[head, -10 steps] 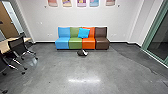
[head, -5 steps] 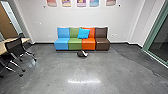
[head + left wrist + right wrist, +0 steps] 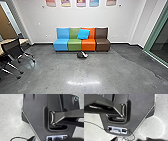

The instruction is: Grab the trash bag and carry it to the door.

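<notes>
Presumed trash bag [image 3: 82,54] is lying on the floor [image 3: 85,71] before the sofa [image 3: 75,45], calling for a slow, centred approach and low reach; either hand's state is escaping determination.

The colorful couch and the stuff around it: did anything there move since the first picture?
Only the robot's viewpoint: it has come slightly nearer, so the couch looks a touch bigger. Nothing there visibly moved itself. The blue pillow still leans on the backrests, and the dark-and-white bundle still lies on the floor in front.
</notes>
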